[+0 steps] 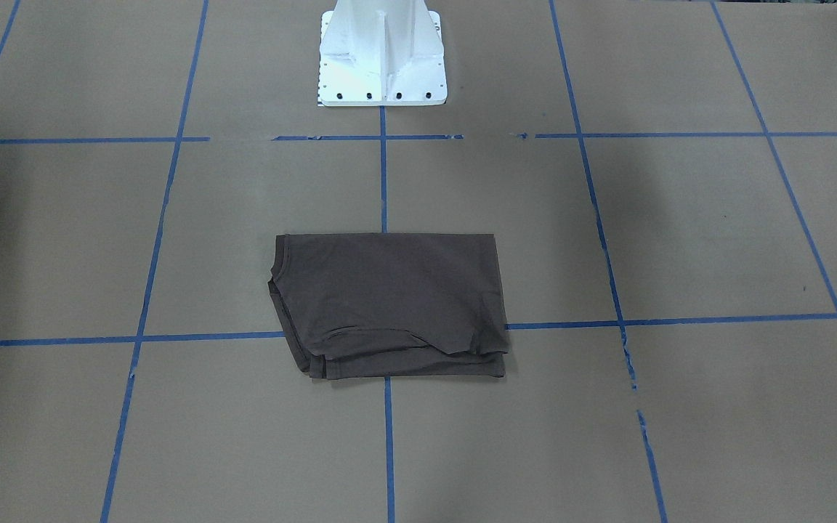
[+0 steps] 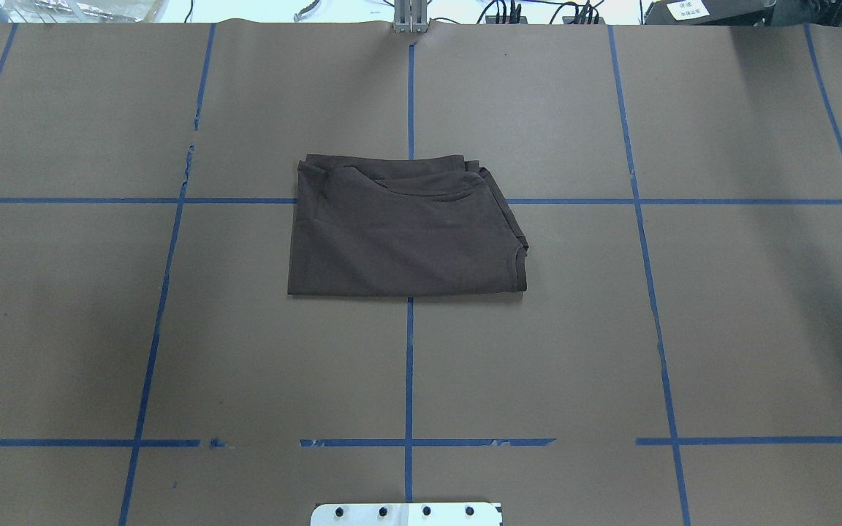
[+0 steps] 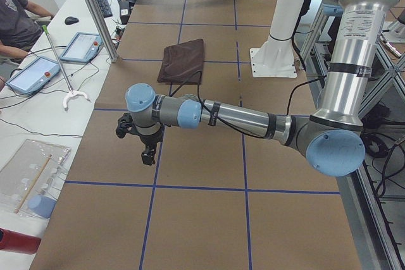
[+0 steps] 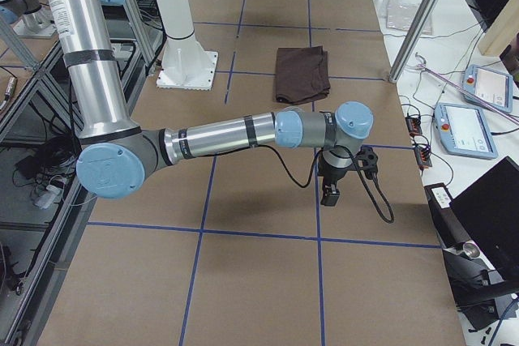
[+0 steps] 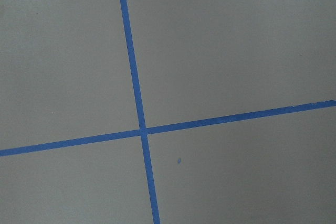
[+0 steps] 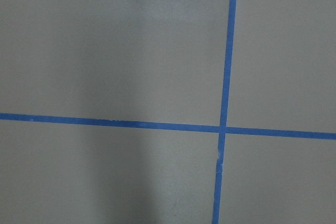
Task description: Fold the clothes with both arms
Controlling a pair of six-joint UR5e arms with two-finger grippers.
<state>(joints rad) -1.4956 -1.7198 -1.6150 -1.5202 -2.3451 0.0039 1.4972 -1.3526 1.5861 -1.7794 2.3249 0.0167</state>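
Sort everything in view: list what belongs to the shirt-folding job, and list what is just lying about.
Belongs to the job:
folded T-shirt
left arm and left pincer
right arm and right pincer

Just lying about:
white pedestal
tablet
keyboard
mouse

T-shirt [image 2: 406,234] on table [image 2: 63,329], before pedestal [image 2: 406,513]
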